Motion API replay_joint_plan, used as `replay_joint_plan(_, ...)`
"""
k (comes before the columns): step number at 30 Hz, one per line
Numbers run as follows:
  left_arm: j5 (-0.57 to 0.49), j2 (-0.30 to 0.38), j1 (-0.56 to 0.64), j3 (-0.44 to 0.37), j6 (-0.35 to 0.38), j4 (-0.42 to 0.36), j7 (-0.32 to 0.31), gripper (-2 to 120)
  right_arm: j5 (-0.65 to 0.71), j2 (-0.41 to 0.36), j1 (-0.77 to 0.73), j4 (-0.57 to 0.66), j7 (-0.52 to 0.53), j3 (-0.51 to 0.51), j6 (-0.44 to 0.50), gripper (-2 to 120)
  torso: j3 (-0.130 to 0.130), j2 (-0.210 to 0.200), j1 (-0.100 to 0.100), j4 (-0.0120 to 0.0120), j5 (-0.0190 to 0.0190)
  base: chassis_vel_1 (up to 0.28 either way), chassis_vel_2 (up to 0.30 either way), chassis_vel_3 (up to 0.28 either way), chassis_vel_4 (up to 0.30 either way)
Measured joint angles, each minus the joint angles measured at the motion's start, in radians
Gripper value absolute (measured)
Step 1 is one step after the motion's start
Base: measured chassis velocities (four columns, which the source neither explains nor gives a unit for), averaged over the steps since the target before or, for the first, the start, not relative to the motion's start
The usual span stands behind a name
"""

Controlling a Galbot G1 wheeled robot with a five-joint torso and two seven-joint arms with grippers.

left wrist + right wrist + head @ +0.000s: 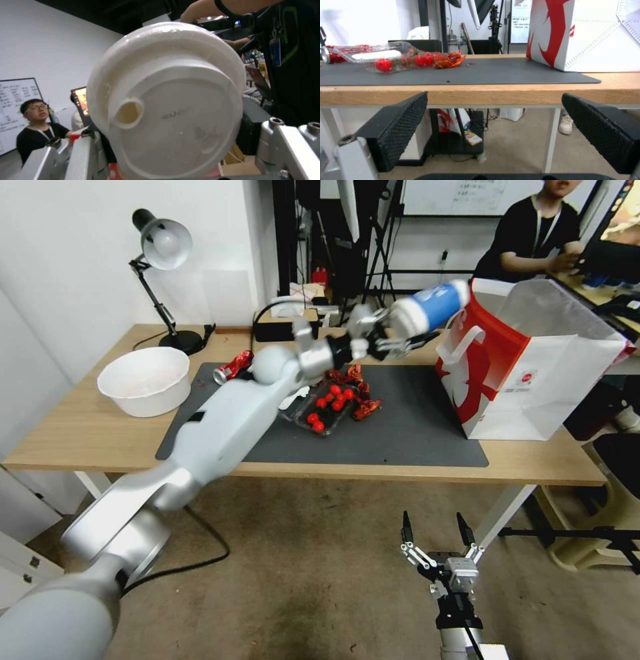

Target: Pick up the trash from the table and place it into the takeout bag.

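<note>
At the far left of the long light-wood tabletop (80,437) we see a white round bowl (144,380), sitting just off the edge of the large dark grey mat (413,430). A crushed red can (232,367) lies on the mat's back left corner. Our left arm reaches across above the mat, and beneath it sits a clear plastic tray of small red round fruits (325,412) with crumpled red wrappers (363,403) beside it.

The left gripper (390,339) hangs in the air over the tabletop's back edge, its fingers clamped on a blue-and-white lidded cup (430,308) held tilted on its side — lid end toward the wrist camera, where the white plastic lid (170,100) looms large. The cup's far end is near the upper rim of the tall red-and-white paper takeout bag (533,380), which stands open on the right end of the mat.

Our right gripper (437,537) is low in front of the tabletop's edge — its black textured fingers (400,125) spread wide, holding nothing.
</note>
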Motion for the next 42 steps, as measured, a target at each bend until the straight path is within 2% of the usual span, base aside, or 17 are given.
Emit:
replay_joint_plan(5,0.03,-0.07,-0.059,0.045,0.005,0.075,-0.032,62,-0.006,0.008,-0.005,0.002,0.0,-0.006,0.0,100,0.0,0.0,0.0,0.0,-0.0001,0.0,0.0,0.0,0.0)
replay_joint_plan(6,0.038,-0.099,-0.094,0.082,0.007,0.115,-0.047,62,-0.008,0.009,-0.008,0.002,0.0,-0.008,0.0,100,0.0,0.0,0.0,0.0,-0.0001,0.0,0.0,0.0,0.0)
replay_joint_plan(7,0.038,-0.099,-0.094,0.082,0.007,0.115,-0.047,62,-0.008,0.009,-0.008,0.002,0.0,-0.008,0.0,100,0.0,0.0,0.0,0.0,-0.0001,0.0,0.0,0.0,0.0)
replay_joint_plan(12,0.059,-0.166,-0.194,0.172,0.009,0.218,-0.061,62,-0.009,0.01,-0.009,0.002,0.0,-0.005,0.0,100,0.0,0.0,0.0,0.0,-0.0003,0.0,0.0,0.0,0.0)
replay_joint_plan(16,0.067,-0.198,-0.249,0.213,0.023,0.272,-0.072,62,-0.009,0.012,-0.01,0.002,0.001,-0.004,0.0,100,0.0,0.0,0.0,-0.0002,-0.0001,0.0,0.0,0.0,0.0)
replay_joint_plan(20,0.104,-0.206,-0.303,0.264,0.062,0.291,-0.097,62,-0.009,0.012,-0.01,0.002,0.001,-0.003,0.0,100,0.0,0.0,0.0,0.0001,-0.0003,0.0,0.0,0.0,0.0)
replay_joint_plan(27,0.181,-0.204,-0.347,0.297,0.104,0.291,-0.114,62,-0.009,0.012,-0.01,0.0,0.001,-0.001,0.0,100,0.0,0.0,0.0,0.0,-0.0003,0.0,0.0,0.0,0.0)
replay_joint_plan(37,0.278,-0.202,-0.4,0.336,0.108,0.277,-0.107,62,-0.009,0.016,-0.009,-0.003,0.001,-0.001,-0.002,100,0.0,0.0,0.0,0.0,-0.0003,0.0,0.0,0.0,0.0)
replay_joint_plan(42,0.292,-0.202,-0.413,0.347,0.109,0.272,-0.116,62,-0.01,0.019,-0.008,-0.004,0.001,-0.002,-0.003,100,0.0,0.0,0.0,0.0,-0.0003,0.0,0.0,0.0,0.0)
